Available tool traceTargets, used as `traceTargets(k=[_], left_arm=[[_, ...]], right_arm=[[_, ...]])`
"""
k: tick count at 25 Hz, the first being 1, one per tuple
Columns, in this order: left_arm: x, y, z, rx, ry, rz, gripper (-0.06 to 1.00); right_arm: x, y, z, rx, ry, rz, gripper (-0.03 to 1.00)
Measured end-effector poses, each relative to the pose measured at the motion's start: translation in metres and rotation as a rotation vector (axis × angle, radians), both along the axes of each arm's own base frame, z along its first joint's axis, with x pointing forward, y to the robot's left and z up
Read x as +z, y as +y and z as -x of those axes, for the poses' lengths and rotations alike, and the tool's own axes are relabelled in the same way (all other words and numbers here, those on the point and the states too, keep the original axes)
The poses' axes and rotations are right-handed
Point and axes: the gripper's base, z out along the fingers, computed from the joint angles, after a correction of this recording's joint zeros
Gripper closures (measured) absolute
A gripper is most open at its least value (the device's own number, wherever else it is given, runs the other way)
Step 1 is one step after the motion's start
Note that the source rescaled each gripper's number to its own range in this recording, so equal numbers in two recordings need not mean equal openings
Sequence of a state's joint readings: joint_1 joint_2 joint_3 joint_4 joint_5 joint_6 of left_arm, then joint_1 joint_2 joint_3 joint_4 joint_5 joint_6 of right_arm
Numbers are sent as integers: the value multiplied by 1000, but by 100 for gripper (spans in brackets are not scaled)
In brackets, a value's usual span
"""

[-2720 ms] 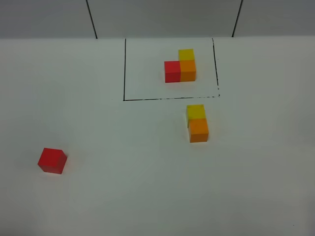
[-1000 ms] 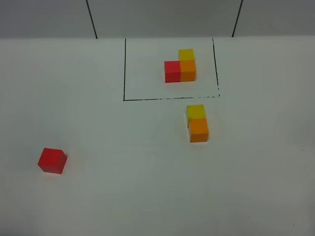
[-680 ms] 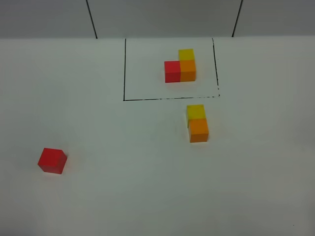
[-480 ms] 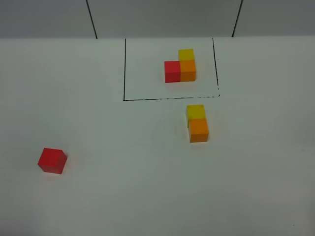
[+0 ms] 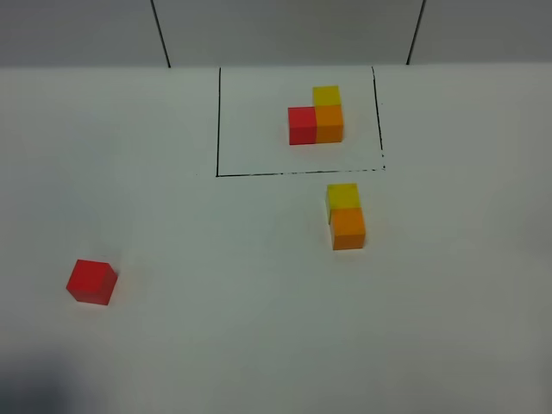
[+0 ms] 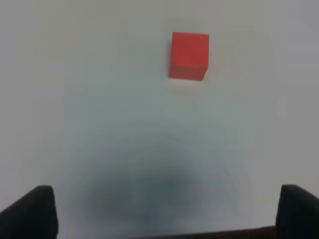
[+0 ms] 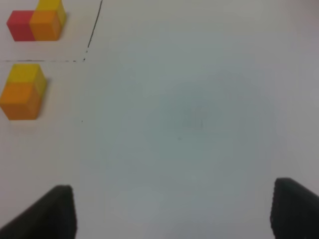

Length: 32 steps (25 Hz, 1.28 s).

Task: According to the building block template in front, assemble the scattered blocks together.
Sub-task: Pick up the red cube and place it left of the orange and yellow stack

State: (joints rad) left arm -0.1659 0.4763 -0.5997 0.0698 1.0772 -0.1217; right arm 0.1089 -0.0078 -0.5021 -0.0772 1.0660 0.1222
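The template, an L of red, orange and yellow cubes, sits inside a thin black drawn frame at the far middle. It also shows in the right wrist view. In front of the frame the loose yellow cube touches the loose orange cube; both show in the right wrist view, yellow and orange. The loose red cube lies alone at the near left. My left gripper is open and empty, short of the red cube. My right gripper is open and empty, off to the side of the pair.
The surface is a plain white table with a grey wall behind. A dark blur lies at the table's near left corner in the high view. Neither arm itself shows in that view.
A dark blur has appeared at the near left corner of the high view. None of the cubes has moved.
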Motion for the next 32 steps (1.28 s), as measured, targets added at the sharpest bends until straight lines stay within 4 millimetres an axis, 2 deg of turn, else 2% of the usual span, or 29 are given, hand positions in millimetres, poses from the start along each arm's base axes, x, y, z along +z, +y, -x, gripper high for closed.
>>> traceTargets(k=[6, 9, 12, 18, 23, 27, 32], left_arm=[[8, -15, -85, -5, 226, -31, 1], [-6, -22, -126, -7, 341, -47, 1], [-28, -27, -154, -8, 443, -64, 1], [-74, -33, -186, -14, 540, -79, 1], [-105, -36, -203, -17, 575, -78, 1], [-122, -40, -213, -21, 568, -58, 2], [-138, -58, -215, -102, 583, -92, 4]], right_arm=[[0, 0, 0, 0, 0, -1, 34], [0, 0, 0, 0, 0, -1, 34], [0, 0, 0, 0, 0, -1, 34], [0, 0, 0, 0, 0, 0, 34], [0, 0, 0, 0, 0, 0, 34], [0, 0, 0, 0, 0, 0, 34], [0, 0, 0, 0, 0, -1, 34]])
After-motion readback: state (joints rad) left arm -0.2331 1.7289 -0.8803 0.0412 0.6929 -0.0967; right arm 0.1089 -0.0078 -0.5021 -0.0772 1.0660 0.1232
